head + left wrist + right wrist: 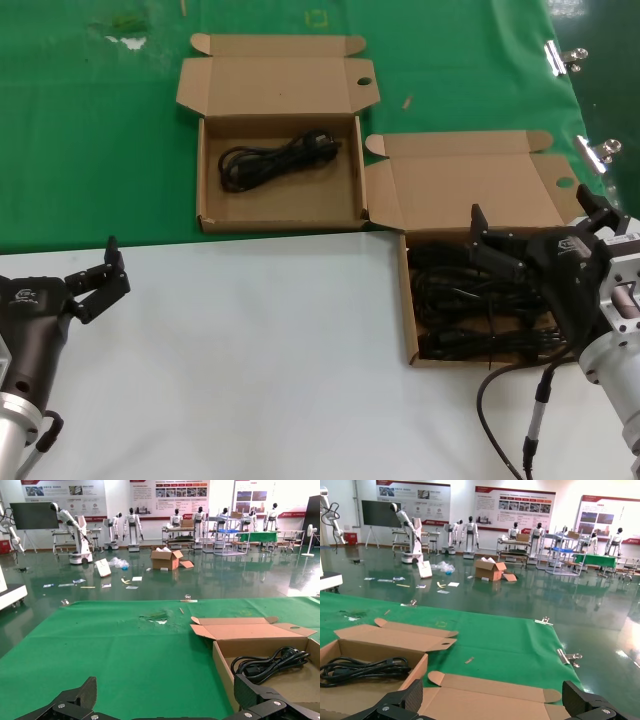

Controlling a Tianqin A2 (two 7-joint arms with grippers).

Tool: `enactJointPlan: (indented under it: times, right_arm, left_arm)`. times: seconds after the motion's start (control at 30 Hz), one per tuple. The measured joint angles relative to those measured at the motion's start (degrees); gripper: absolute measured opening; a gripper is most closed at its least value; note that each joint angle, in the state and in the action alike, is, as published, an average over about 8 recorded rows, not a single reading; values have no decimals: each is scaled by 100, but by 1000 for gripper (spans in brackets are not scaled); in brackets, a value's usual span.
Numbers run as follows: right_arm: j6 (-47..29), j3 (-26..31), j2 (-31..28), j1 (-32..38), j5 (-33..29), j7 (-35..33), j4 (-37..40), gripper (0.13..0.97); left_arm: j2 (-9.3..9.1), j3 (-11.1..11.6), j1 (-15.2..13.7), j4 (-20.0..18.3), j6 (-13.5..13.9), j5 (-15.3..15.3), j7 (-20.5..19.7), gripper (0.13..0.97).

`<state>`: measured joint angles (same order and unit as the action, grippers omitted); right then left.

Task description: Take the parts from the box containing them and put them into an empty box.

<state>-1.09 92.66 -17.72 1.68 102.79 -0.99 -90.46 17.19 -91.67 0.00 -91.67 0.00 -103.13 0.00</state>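
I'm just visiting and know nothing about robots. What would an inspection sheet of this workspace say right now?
Surface: white tabletop in front, green cloth behind.
Job's things: far box holds one black cord; near box holds several cords.
Clutter: metal clips at the cloth's edge.
Grippers: left gripper open over the white tabletop; right gripper open above the near box.
Cables: robot cable hangs under the right arm.
Surroundings: hall with other robots and a floor carton.

I'm working in a robotics lab or demo hall. Past the green-covered table (115, 645), at twelve o'clock, white humanoid robots (131, 527) line up beneath wall posters (515, 502), with metal racks (220, 532) and an open carton (489, 570) on the glossy floor (520, 595).
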Motion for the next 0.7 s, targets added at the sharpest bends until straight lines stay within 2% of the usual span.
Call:
enactJointPlan:
  times: [0.7]
  right_arm:
    - [0,0,0,0,0,0,0,966]
  left_arm:
    - [0,0,0,0,0,0,0,966]
